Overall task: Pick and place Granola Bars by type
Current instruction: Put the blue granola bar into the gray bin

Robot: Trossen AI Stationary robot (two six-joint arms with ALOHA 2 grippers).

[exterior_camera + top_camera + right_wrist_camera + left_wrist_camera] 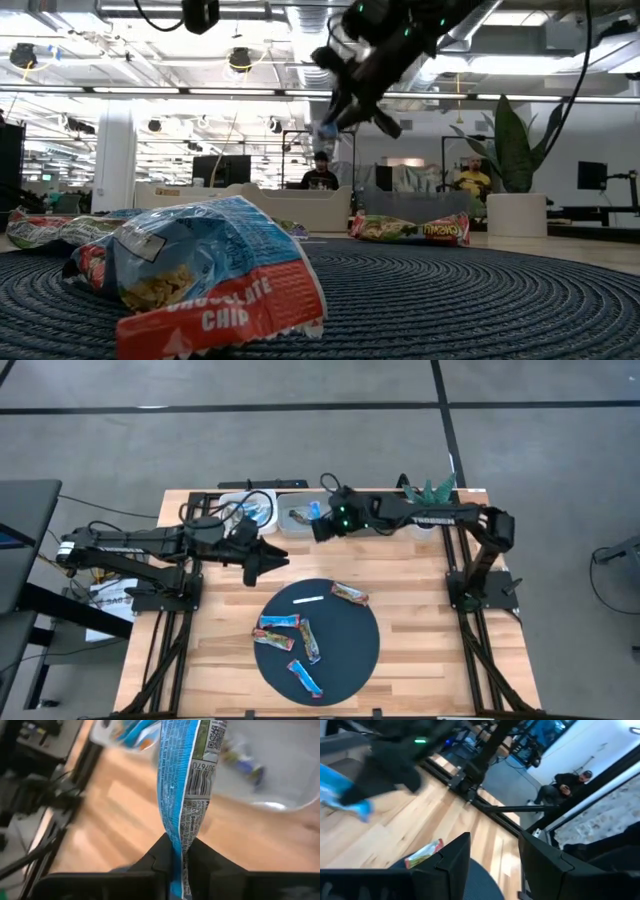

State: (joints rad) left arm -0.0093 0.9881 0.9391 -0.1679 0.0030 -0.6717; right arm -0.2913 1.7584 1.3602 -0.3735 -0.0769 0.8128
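Several foil-wrapped granola bars lie flat on a round dark mat (340,660): blue ones (305,678), (277,622), (311,641) and an orange-brown one (350,594), which also shows in the left wrist view (424,852). My right gripper (320,523) (177,857) hangs above the table's far middle, just in front of the white trays, shut on a blue bar (190,770) (315,510). My left gripper (272,557) (495,855) is open and hovers off the mat's far left rim, holding nothing. My right gripper pinches the blue bar by one end (176,851) between its two fingers. The wrapper stands edge-on in the hold and stretches straight away from the fingertips. The bar is lifted clear of the table, and in the low view it hangs below the fingers (326,128).
White trays line the far edge: one (252,510) (127,730) holds blue bars, another (298,520) (280,775) holds a multicolour bar (246,764). A thin white strip (308,599) lies on the mat. A green plant (432,488) stands at the far right corner. People sit beyond the table (320,170).
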